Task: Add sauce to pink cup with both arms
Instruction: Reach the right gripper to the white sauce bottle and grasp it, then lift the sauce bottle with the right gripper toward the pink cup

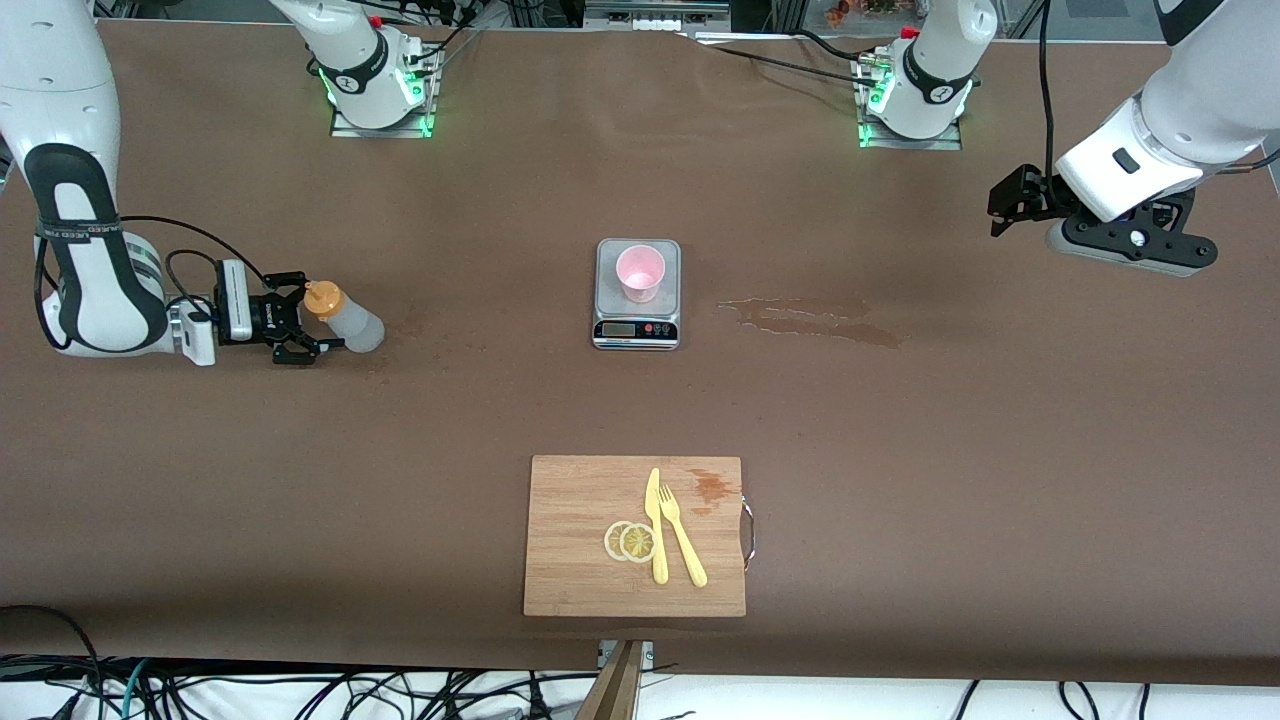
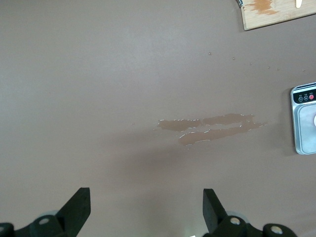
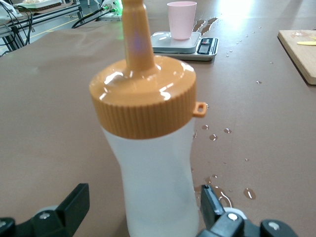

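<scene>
We note the right end effector [image 1: 290, 325] spread wide around the sauce [image 1: 345, 318], the left end effector [image 1: 1010, 200] waiting open; an off-centre closure risks toppling it.

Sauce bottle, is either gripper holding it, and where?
Not gripped yet: the right gripper is open around the sauce bottle body. The left gripper holds nothing.

Sauce [image 1: 345, 319]: whitish squeeze bottle, orange cap, upright, right arm's table end. Pink cup [image 1: 640, 273]: upright on grey scale [image 1: 638, 291], mid-table.
</scene>
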